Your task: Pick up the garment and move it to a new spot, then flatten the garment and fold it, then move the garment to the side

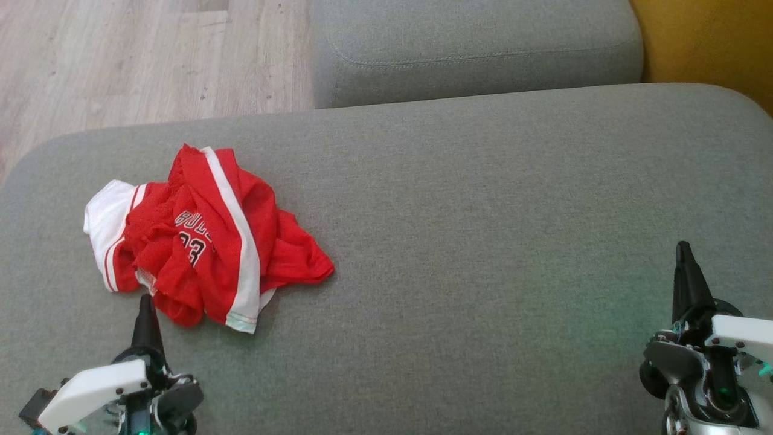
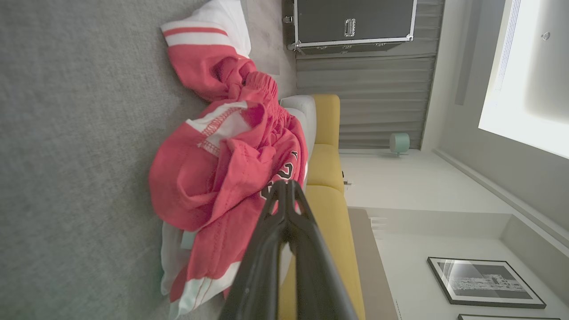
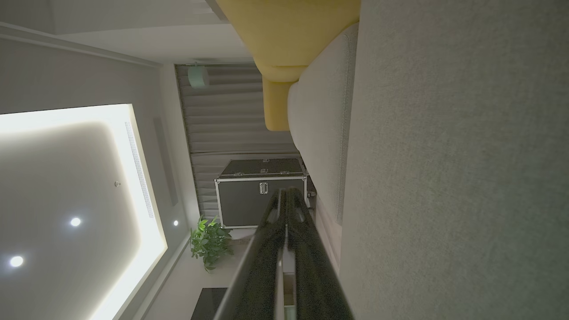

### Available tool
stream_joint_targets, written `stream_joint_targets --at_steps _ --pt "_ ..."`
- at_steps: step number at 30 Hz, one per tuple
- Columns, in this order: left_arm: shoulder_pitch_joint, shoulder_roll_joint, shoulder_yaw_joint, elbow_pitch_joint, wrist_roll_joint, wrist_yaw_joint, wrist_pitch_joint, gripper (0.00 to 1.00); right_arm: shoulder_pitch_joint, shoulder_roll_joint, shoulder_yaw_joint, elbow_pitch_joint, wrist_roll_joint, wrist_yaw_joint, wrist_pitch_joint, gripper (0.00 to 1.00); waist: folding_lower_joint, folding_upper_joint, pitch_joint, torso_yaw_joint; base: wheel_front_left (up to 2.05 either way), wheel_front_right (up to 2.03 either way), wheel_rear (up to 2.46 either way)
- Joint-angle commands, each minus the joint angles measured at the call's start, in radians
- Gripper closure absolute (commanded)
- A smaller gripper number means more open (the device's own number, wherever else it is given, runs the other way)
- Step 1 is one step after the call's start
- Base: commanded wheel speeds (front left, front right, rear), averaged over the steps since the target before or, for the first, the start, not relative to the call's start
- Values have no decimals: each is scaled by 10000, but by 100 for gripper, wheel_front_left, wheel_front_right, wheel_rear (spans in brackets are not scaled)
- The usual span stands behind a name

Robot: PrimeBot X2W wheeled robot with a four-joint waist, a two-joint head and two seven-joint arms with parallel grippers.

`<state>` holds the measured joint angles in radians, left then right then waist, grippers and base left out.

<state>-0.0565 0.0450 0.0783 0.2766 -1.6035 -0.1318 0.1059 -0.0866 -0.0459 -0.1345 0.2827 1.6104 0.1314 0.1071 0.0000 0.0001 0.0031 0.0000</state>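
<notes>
A crumpled red garment (image 1: 205, 238) with white stripes and a white patch lies in a heap on the left half of the grey cushion (image 1: 483, 229). My left gripper (image 1: 145, 300) is shut and empty, its tip just in front of the heap's near edge. In the left wrist view the garment (image 2: 222, 169) bunches up right ahead of the shut left gripper (image 2: 284, 184). Far over at the lower right, my right gripper (image 1: 683, 248) is shut with nothing in it, well away from the garment. The right wrist view has the right gripper (image 3: 286, 192) shut above bare cushion.
A second grey cushion (image 1: 477, 48) sits behind, with a yellow seat (image 1: 706, 42) at the top right and wooden floor (image 1: 121, 60) at the top left. The grey cushion's middle and right stretch bare. A dark case (image 3: 260, 200) and a plant (image 3: 209, 242) stand across the room.
</notes>
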Motion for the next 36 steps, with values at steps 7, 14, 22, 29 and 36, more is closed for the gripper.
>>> stream_joint_targets --at_steps 7,14,22,29,36 --pt "-514 52 351 -318 -54 11 70 100 -213 -43 211 -380 -15 -7 58 100 0 -1 0 0 0 0 0" --pt "-514 52 351 -318 -54 11 70 100 -213 -43 211 -380 -15 -7 58 100 0 -1 0 0 0 0 0" --pt "-514 52 351 -318 -54 11 70 100 -213 -43 211 -380 -15 -7 58 100 0 -1 0 0 0 0 0" --pt "-514 52 351 -318 -54 11 70 100 -213 -43 211 -380 -15 -7 58 100 0 -1 0 0 0 0 0" --pt "-514 52 351 -318 -54 11 70 100 -213 -43 211 -380 -15 -7 58 100 0 -1 0 0 0 0 0"
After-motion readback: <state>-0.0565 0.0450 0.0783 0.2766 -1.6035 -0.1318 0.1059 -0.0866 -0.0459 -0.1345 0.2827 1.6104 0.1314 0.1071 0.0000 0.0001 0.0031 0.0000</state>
